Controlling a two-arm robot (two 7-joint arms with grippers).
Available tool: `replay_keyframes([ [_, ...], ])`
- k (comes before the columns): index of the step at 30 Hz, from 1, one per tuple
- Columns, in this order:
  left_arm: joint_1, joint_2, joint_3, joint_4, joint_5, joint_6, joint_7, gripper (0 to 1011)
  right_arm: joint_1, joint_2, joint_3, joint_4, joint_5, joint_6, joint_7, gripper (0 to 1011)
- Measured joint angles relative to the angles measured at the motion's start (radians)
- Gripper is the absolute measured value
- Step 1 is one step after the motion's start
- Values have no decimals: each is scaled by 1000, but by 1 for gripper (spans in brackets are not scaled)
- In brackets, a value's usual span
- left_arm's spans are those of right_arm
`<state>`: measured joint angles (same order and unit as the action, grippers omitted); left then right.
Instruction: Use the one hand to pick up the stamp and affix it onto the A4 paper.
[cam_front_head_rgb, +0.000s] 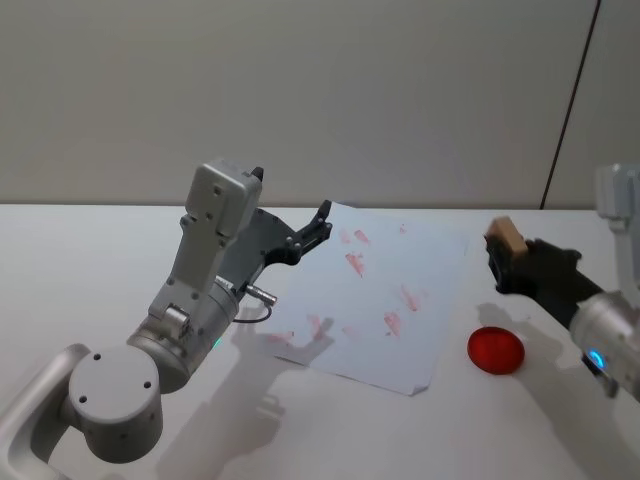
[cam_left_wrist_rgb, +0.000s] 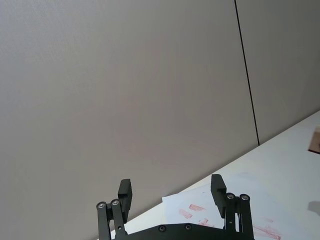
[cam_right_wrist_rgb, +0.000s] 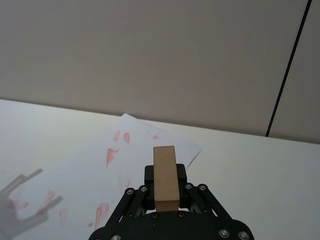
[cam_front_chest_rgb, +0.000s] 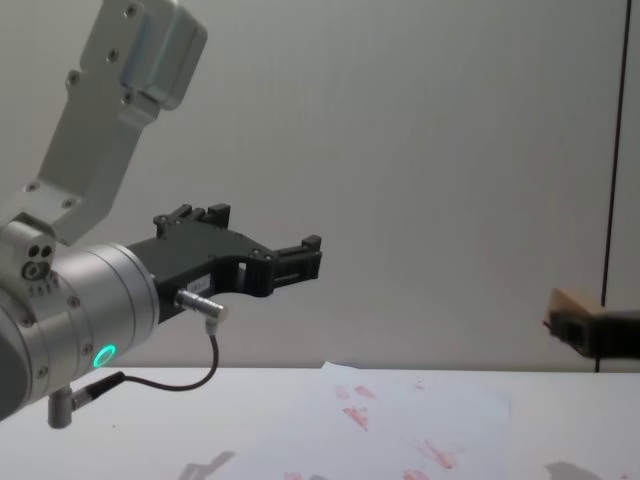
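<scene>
The stamp, a light-brown wooden block, is held in the air by my right gripper, which is shut on it just right of the A4 paper's right edge. From the right wrist the stamp stands upright between the black fingers of the right gripper, and from the chest it hangs well above the table. The A4 paper lies flat with several red marks. My left gripper hovers open over the paper's left corner, holding nothing.
A round red ink pad sits on the white table just right of the paper's near corner, below the right gripper. The left arm's big body fills the near left. A grey wall stands behind the table.
</scene>
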<state>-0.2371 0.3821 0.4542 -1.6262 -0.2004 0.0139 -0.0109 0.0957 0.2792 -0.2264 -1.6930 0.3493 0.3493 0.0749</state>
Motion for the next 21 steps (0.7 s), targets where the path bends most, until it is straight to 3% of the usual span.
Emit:
replay_keyframes([
  [11, 0, 0, 0, 0, 0, 0, 0, 1003, -99, 84, 26, -68, 28, 27, 48, 221],
  [21, 0, 0, 0, 0, 0, 0, 0, 1003, -148, 126, 36, -82, 25, 44, 71, 221],
])
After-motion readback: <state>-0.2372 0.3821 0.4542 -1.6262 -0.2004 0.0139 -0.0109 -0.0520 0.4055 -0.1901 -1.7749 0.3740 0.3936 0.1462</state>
